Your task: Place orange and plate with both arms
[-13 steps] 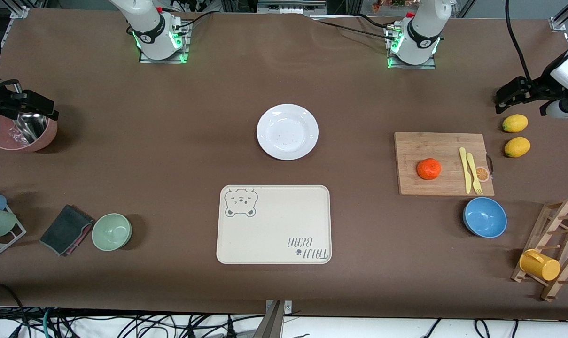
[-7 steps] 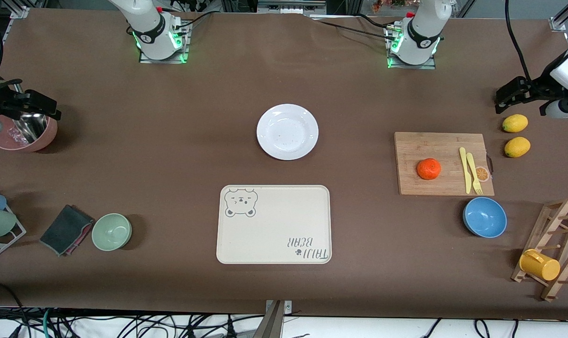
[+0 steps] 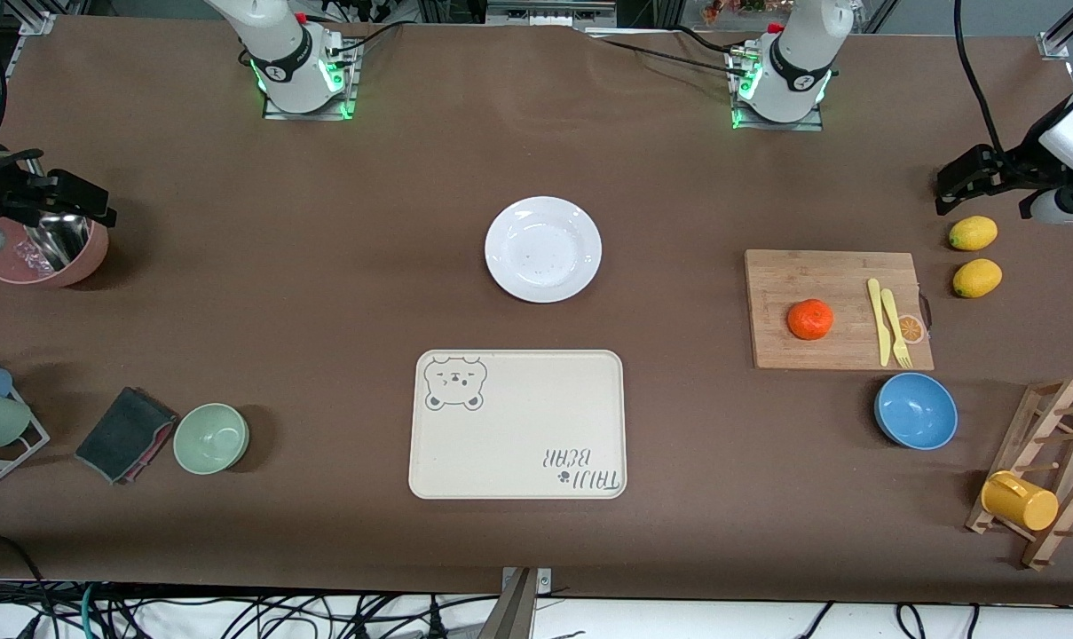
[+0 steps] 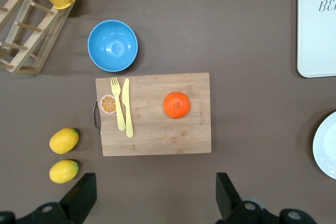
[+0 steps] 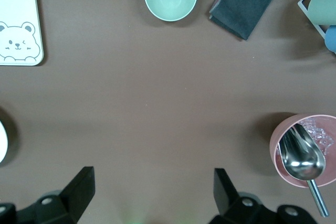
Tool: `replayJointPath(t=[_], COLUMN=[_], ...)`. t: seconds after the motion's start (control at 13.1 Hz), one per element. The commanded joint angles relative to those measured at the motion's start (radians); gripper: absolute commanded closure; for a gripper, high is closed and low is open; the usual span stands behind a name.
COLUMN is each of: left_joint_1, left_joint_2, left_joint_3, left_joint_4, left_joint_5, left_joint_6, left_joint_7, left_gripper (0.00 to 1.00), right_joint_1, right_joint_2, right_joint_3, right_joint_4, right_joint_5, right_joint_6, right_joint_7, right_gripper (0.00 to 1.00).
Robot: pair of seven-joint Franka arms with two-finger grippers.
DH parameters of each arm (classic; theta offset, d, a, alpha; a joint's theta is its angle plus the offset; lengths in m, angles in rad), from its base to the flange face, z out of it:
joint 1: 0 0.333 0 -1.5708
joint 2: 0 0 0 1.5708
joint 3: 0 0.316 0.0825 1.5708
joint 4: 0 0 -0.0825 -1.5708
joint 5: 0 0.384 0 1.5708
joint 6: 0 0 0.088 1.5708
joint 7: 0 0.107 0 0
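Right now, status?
Left hand open above the table by the lemons; right hand open near the pink bowl. Orange on cutting board, plate untouched. Nothing blocking.

Cutting board point(image 3: 838, 309) w/ yellow fork+knife point(image 3: 889, 321), blue bowl point(image 3: 916, 410), 2 lemons point(image 3: 974, 233), bear tray point(image 3: 517, 424), green bowl point(image 3: 211, 437), grey cloth point(image 3: 125, 434).

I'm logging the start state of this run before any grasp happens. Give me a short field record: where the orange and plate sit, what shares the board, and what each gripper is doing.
orange: on the cutting board, untouched
plate: bare, mid-table, farther from the front camera than the bear tray
also on board: yellow fork and yellow knife
left gripper: open, holding nothing, raised over the table beside the board and lemons
right gripper: open, holding nothing, raised over the table beside the pink bowl
task progress: nothing picked up yet
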Motion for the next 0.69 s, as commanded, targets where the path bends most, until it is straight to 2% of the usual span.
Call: replayJointPath(t=[0.0,0.61], left_joint_1=[-0.007,-0.007], left_joint_2=[0.012,0.012], left_joint_3=[0.001,0.001], left_joint_4=[0.032,0.032], left_joint_5=[0.019,0.019], left_joint_6=[-0.023,-0.023], left_joint_7=[-0.008,-0.006], left_gripper=[0.0,0.0], right_joint_1=[0.004,0.009], right_joint_2=[0.006,0.006], right_joint_3=[0.0,0.0], right_joint_4=[0.022,0.022], right_joint_5=[0.008,0.006], right_joint_6=[-0.019,-0.021], right_joint_7=[-0.01,-0.01], right_gripper=[0.0,0.0])
